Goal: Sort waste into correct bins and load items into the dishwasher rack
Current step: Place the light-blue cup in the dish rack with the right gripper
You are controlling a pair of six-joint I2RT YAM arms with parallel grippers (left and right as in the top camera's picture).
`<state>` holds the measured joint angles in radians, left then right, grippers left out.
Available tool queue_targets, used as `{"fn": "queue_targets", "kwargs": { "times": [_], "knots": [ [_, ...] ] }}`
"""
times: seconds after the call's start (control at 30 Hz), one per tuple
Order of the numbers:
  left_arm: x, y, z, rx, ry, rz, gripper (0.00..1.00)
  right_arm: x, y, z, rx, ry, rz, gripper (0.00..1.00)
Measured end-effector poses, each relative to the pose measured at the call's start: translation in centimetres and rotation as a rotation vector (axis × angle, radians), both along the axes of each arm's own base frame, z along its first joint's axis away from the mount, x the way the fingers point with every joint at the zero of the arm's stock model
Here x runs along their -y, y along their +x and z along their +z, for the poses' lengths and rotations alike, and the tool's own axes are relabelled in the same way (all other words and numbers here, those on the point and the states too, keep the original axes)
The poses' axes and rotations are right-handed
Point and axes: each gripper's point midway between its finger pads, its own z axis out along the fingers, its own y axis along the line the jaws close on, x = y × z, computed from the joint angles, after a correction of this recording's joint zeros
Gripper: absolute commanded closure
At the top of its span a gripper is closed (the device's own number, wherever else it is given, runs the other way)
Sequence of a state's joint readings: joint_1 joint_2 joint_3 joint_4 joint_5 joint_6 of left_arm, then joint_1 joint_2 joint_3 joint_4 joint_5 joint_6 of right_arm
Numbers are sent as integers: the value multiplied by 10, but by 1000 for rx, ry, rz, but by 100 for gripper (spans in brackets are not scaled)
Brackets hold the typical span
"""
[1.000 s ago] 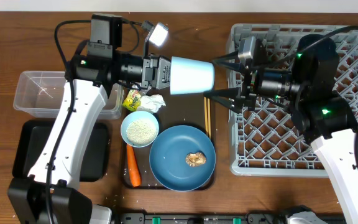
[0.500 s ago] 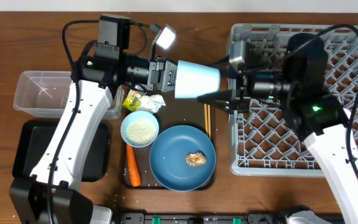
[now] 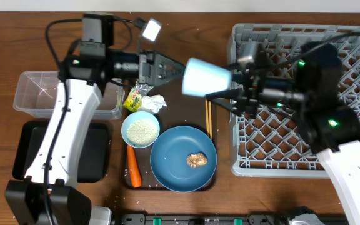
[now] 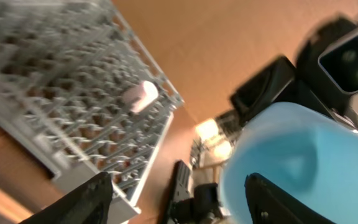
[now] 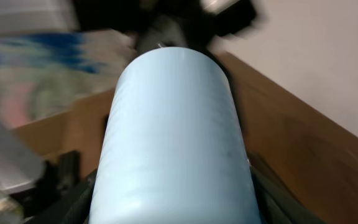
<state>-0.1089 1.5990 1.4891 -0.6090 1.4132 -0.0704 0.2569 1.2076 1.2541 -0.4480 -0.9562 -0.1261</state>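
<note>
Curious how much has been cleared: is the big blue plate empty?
No, a small brown food lump lies on the blue plate in the overhead view.

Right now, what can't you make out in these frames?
Right wrist view: the cup fills the middle of the frame, hiding whatever is behind it.
Left wrist view: motion blur; the pale pink thing in the rack can't be identified.
Overhead: the right arm covers part of the rack's floor.
Overhead: the brown lump on the plate is too small to identify.
</note>
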Motion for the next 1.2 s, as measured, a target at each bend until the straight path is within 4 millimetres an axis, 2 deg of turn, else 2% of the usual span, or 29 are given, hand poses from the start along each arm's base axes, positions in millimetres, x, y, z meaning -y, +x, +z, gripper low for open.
{"fn": "queue_targets", "kwargs": {
  "times": [0.13,0.23,0.33,0.5,0.63,0.73,0.83,1.03,1.2],
  "knots": [
    [-21,14,-5,-23,25,83,29,41,13,-18,-111,-83,-249,50],
    [-35,20,-8,-48,34,129,29,86,26,-43,-247,-151,-481,50],
    [-44,24,-11,-64,42,161,29,140,34,-71,-398,-201,-711,49],
    [-46,24,-14,-89,53,173,29,222,23,-101,-612,-216,-1051,48],
    [-49,26,-23,-117,92,205,29,266,5,-119,-750,-216,-1249,49],
    [-52,28,-33,-146,138,240,29,288,-9,-135,-858,-242,-1370,49],
    [-56,29,-43,-178,187,275,29,298,-14,-151,-940,-281,-1432,49],
    [-65,31,-61,-225,277,334,29,309,-9,-180,-1063,-330,-1472,50],
    [-68,32,-66,-229,307,355,29,309,-4,-200,-1145,-355,-1451,49]
  ]
}}
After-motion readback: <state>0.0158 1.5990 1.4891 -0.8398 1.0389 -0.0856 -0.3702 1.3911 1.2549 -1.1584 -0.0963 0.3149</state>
